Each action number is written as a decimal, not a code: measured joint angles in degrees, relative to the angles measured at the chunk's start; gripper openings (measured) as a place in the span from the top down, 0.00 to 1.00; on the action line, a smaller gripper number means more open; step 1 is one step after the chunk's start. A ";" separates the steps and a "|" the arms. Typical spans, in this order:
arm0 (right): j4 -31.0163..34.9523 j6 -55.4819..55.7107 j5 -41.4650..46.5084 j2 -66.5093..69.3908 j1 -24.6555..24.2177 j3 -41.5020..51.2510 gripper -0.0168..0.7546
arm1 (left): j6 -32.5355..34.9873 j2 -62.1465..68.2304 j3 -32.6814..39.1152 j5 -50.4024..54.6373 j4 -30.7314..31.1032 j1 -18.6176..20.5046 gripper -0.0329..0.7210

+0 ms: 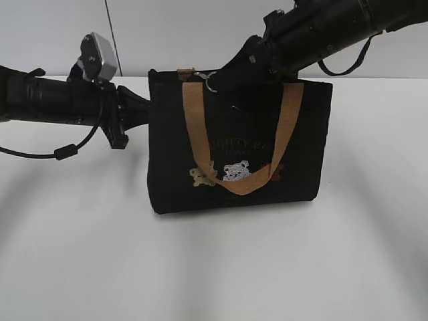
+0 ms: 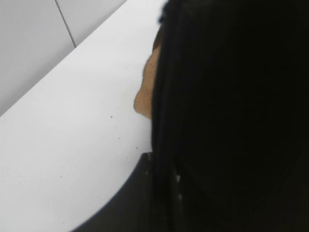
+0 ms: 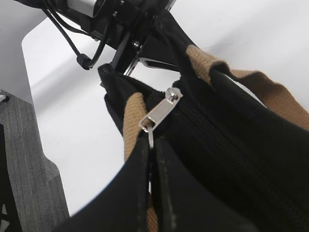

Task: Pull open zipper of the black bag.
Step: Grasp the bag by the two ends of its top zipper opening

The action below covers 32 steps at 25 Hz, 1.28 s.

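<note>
Right pincer (image 3: 150,145) clenched on zipper (image 3: 159,110) ring | white table (image 1: 80,254) | pale wall (image 1: 53,27)

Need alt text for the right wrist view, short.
The right gripper is shut on the ring of the silver zipper pull at the black bag's top edge. Tan handles flank the zipper; the left arm grips the bag's far end.

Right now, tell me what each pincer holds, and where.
Right pincer pinches the zipper pull's ring. Left pincer clamps the black bag at its end edge.
</note>
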 joint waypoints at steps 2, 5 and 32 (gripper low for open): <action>0.00 -1.13 -0.11 0.00 0.00 0.00 0.99 | 0.00 0.00 0.00 0.00 0.00 0.00 0.93; 0.00 -2.60 -0.27 0.00 0.00 0.00 0.99 | 0.00 0.00 0.00 0.00 0.00 0.00 0.93; 2.50 -7.81 0.43 1.22 0.00 -0.17 0.82 | 0.00 0.00 0.00 -0.50 0.85 -0.04 0.93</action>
